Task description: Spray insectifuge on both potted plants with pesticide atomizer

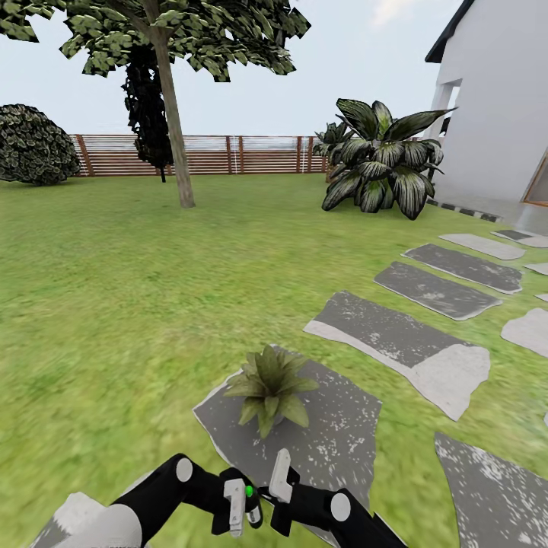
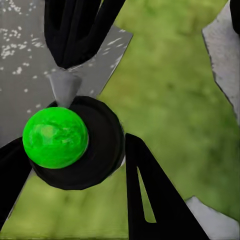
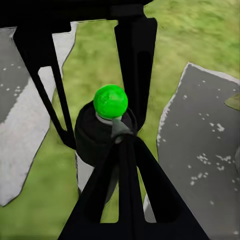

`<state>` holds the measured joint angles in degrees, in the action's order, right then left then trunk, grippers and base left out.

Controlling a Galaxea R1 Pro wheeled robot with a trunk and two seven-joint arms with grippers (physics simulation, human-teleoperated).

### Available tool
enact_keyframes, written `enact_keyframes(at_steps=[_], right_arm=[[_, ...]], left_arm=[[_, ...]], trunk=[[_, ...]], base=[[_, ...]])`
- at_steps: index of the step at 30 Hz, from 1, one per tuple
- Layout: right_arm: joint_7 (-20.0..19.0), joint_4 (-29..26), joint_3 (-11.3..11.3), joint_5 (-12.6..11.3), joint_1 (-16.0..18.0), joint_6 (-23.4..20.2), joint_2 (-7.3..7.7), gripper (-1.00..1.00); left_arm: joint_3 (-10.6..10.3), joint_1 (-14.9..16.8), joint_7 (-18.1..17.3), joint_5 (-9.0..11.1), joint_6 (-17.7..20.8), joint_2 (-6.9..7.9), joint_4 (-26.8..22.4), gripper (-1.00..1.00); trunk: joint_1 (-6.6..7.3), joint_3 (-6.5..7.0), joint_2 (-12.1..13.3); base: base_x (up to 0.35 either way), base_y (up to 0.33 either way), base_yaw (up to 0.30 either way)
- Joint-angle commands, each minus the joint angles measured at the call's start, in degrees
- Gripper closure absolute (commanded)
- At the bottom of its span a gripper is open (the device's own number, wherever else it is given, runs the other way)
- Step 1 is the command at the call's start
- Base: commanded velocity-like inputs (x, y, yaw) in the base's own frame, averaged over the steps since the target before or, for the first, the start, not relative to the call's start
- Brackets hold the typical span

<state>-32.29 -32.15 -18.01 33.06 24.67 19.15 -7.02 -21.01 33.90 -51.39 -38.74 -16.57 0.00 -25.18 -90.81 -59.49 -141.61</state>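
Head view: a green lawn (image 1: 114, 304) runs back to a brown slatted fence (image 1: 213, 154), with a tree (image 1: 171, 114), a round bush (image 1: 34, 144), a big striped shrub (image 1: 384, 164) and a white house wall (image 1: 495, 99). Grey stepping stones (image 1: 396, 342) curve off to the right. One potted plant (image 1: 270, 388) sits on the nearest stone, just ahead of both arms. The left gripper (image 1: 242, 508) and right gripper (image 1: 275, 487) meet low in the frame around the pesticide atomizer (image 1: 250, 502), its green cap showing

Left wrist view: the atomizer (image 2: 75, 145) seen from above, dark fingers (image 2: 150, 190) beside it; whether these jaws pinch it I cannot tell

Right wrist view: the right gripper (image 3: 107, 107) has its jaws closed, the tips at the atomizer's nozzle
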Motion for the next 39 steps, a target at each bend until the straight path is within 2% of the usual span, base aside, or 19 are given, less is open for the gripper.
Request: enact_keyframes(at_steps=[1,7,18,19,25,28,29,30,32,33,34,35,36,39], right_arm=[[0.0,0.0,0.1,0.6,0.0,0.4,-0.01,1.0],[0.0,0.0,0.1,0.6,0.0,0.4,-0.01,1.0],[0.0,0.0,0.1,0.7,0.0,0.4,-0.01,1.0],[0.0,0.0,0.1,0.7,0.0,0.4,-0.01,-1.0],[0.4,0.0,0.2,0.7,0.0,0.4,-0.01,-1.0],[2.0,0.1,0.5,0.8,0.0,0.4,0.23,-1.0],[4.0,0.3,0.5,0.8,0.0,0.4,0.46,-1.0],[5.8,0.6,0.5,0.8,0.0,0.4,0.72,-1.0],[10.6,2.0,0.5,0.6,0.0,0.3,2.2,-1.0],[14.4,4.0,0.5,0.5,0.0,0.3,3.51,-1.0],[16.7,5.8,0.7,0.4,0.0,0.4,4.11,-1.0],[21.1,10.4,2.2,0.2,0.0,0.4,4.78,-1.0],[24.5,14.3,4.6,0.2,0.0,0.4,5.08,-1.0],[32.8,21.9,12.2,0.2,0.0,0.4,5.51,-1.0]], left_arm=[[0.1,0.1,0.0,-0.5,-0.3,0.3,0.0,1.0],[0.3,0.0,0.0,-0.2,-0.3,5.4,0.2,1.0],[0.4,-0.3,0.1,0.0,-0.3,11.76,0.8,1.0],[0.4,-0.3,0.2,-0.1,-0.3,12.29,1.2,1.0],[0.8,-0.3,0.9,0.1,-0.1,14.7,2.0,1.0],[5.9,-0.3,4.4,1.7,0.0,15.05,3.2,1.0],[8.6,-0.4,6.1,2.0,0.0,15.05,4.2,1.0],[10.6,-0.4,7.1,2.2,0.0,15.03,4.9,1.0],[14.7,-0.4,9.1,2.3,0.2,14.86,6.3,1.0],[17.9,-0.4,10.8,2.4,0.5,14.68,7.2,1.0],[20.0,-0.4,11.8,2.5,0.6,14.57,7.7,1.0],[23.7,-0.4,13.2,2.5,0.8,14.4,8.5,1.0],[26.0,-0.4,13.8,2.6,0.8,14.28,9.1,1.0],[29.9,-0.4,14.3,2.6,1.1,14.0,10.3,1.0]], trunk=[[0.01,-0.05,0.0],[0.01,-0.05,0.0],[0.01,-0.05,0.0],[0.01,-0.05,0.0],[0.01,-0.05,0.0],[0.01,-0.05,0.0],[0.01,-0.05,0.0],[0.01,-0.05,0.0],[0.01,-0.05,0.0],[0.01,-0.05,0.0],[0.01,-0.05,0.0],[0.01,-0.05,0.0],[0.01,-0.05,0.0],[0.01,-0.05,0.0]], base=[[0.0,0.0,0.0],[0.0,0.0,0.0],[0.0,0.0,0.0],[0.0,0.0,0.0],[0.0,0.0,0.0],[0.0,0.0,0.0],[0.0,0.0,0.0],[0.0,0.0,0.0],[0.0,0.0,0.0],[0.0,0.0,0.0],[0.0,0.0,0.0],[0.0,0.0,0.0],[0.0,0.0,0.0],[0.0,0.0,0.0]])
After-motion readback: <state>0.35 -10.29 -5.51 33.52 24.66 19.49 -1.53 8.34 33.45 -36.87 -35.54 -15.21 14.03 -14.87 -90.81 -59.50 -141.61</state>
